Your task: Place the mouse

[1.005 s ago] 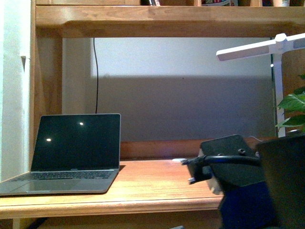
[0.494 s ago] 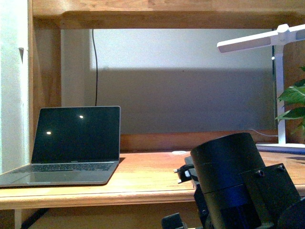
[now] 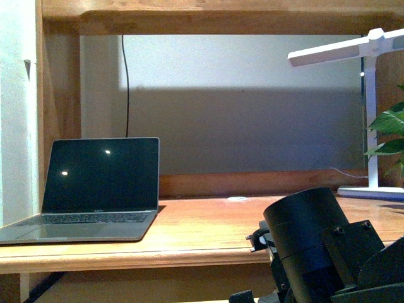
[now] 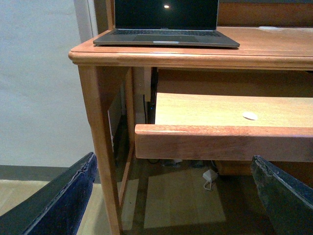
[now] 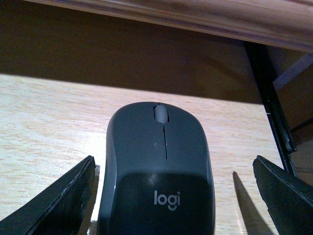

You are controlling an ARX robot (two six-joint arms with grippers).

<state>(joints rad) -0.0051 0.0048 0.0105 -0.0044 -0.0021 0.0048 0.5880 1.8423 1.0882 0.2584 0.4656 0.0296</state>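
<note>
1. Mouse [image 5: 156, 176]: a dark grey oval with a domed top. It sits flat on the pale wooden pull-out shelf [image 5: 49, 112], just under the front edge of the desk top [image 5: 195, 14].
2. The right gripper [image 5: 173, 161] is spread wide and holds nothing. One dark finger stands on each side of the mouse, with bare wood showing between each finger and the mouse, so neither touches it.
3. The mouse's long axis runs straight along the gripper's line of reach. Its scroll wheel [image 5: 161, 113] end points away from the wrist, towards the back of the shelf.
4. The fingers therefore bracket the narrow width of the mouse. Judged from this, closing would pinch its two sides, while pulling straight back along its length would clear it without a knock.
5. The left gripper [image 4: 172, 161] is also spread wide and empty. It hangs in front of the desk, well away; its view shows the laptop [image 4: 166, 19] and a small white disc [image 4: 250, 116], but no mouse.
6. The right arm is plainly the nearer one.
</note>
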